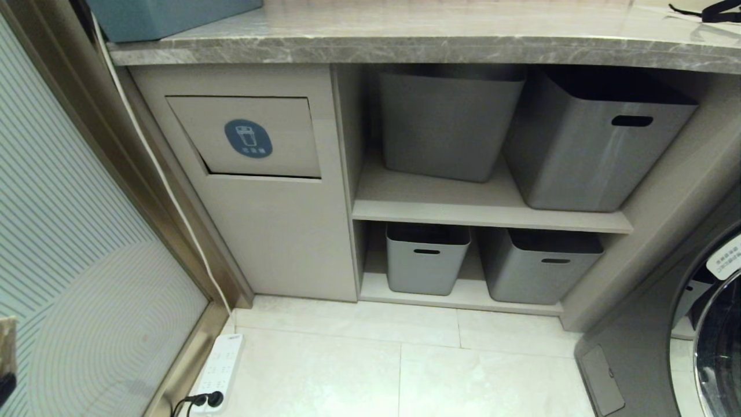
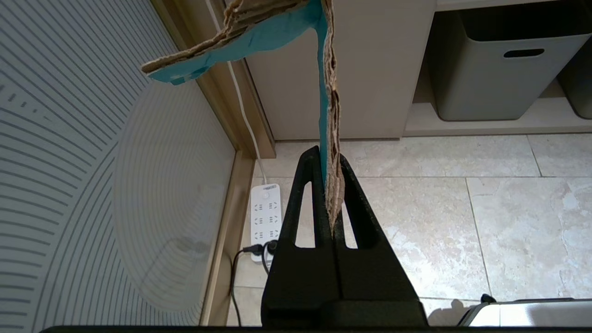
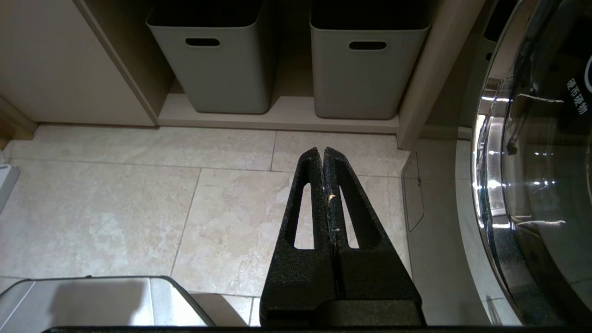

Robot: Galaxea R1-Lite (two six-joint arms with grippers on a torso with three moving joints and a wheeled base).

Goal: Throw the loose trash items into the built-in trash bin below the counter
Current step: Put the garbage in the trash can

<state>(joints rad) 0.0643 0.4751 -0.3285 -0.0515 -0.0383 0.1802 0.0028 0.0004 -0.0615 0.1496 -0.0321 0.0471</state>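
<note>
Trash scrap (image 2: 329,92): one piece of tan cardboard with turquoise paper on one face, pinched between the closed fingers of the left gripper (image 2: 329,159). Scrap stands up out of the fingertips and folds over at its far end into a flap. Gripper hangs above the pale floor tiles (image 2: 462,217), near the glass door (image 2: 92,162) with its curved line pattern; a white power strip (image 2: 265,215) with a black plug lies on the floor by the door frame.

Built-in trash bin (image 1: 249,136): beige cabinet panel under the left end of the counter (image 1: 440,40), rectangular flap with round blue sticker. Flap sits slightly tilted in its opening. Scrap not at the flap.

Right gripper (image 3: 323,155): fingers pressed together, a small tan fleck between them, hanging over the tiles in front of the lower shelf.

Shelves to the right of the bin hold four grey tubs (image 1: 590,145), two above and two below, the lower pair with slot handles facing out. Teal box (image 1: 168,17) on the counter's left end. Washing machine door (image 1: 718,341) at the right edge of the head view.
</note>
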